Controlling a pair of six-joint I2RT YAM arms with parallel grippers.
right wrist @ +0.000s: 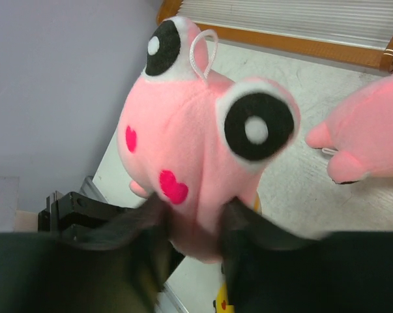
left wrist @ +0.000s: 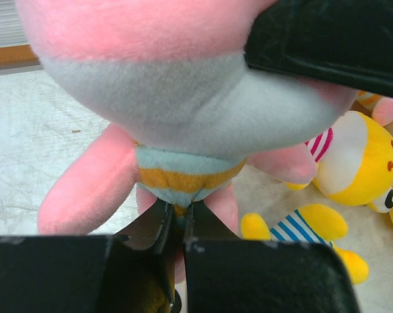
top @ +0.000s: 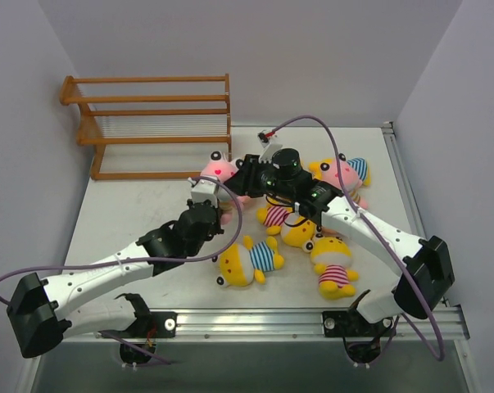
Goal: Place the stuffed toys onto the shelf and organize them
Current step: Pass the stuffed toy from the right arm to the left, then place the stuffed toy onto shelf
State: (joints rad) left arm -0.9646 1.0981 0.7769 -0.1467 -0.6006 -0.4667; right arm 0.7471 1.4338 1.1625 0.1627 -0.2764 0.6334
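- the pink plush toy (right wrist: 196, 137) sits between the two arms, in front of the wooden shelf's right end and not on it; it is soft and fleecy, with a round head, bulging black-and-white eyes, red heart cheeks and a white cord loop (right wrist: 203, 49) on top.
- the left gripper (left wrist: 178, 218) has its black jaws pinched nearly together on the bottom hem of the toy's tan-and-pale-blue striped shirt (left wrist: 183, 173).
- the right gripper (right wrist: 193, 225) has its dark fingers pressed against either side of the lower head, holding it; they look blurred.
- the wooden shelf (top: 148, 79) is orange-brown with slatted rail tiers, at the far left by the wall.
- on the scuffed white table (top: 124, 213) lie a yellow plush in a blue-striped shirt (top: 248, 260), a yellow plush in a pink-striped shirt (top: 335, 274) and a second pink plush (top: 343, 173).
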